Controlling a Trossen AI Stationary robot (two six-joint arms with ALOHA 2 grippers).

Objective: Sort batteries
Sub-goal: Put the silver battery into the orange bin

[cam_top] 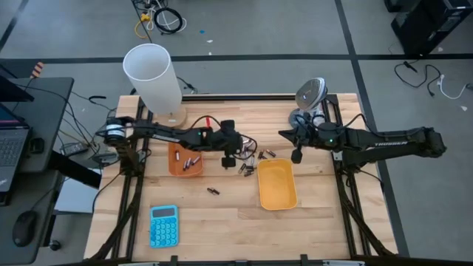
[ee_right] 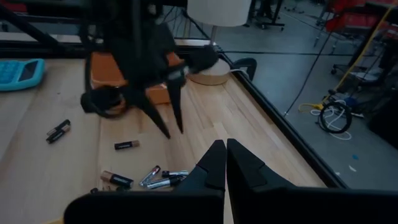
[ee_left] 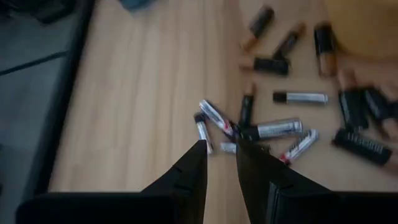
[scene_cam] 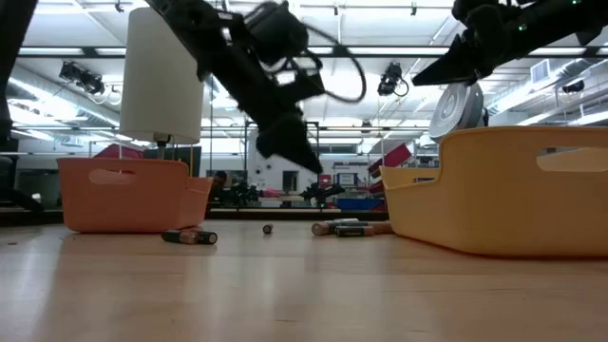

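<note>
Silvery and dark batteries (cam_top: pixel 250 164) lay scattered toward the tabletop's far edge, between the orange tray (cam_top: pixel 184 160) and yellow tray (cam_top: pixel 276 185). Fingers parted and empty, the left gripper (cam_top: pixel 228 160) hung above them; the right gripper (cam_top: pixel 296 156), pinched closed, waited nearby. Light, rigid and roll-prone, each cell seemed best pinched mid-barrel.

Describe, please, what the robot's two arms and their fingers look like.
Both arms are dark, slim and jointed. The left gripper has black cables looping beside it and ends in long, tapering black fingers. The right gripper sits on an arm bearing pale lettering and a small green light; its fingers are equally dark and pointed.
</note>
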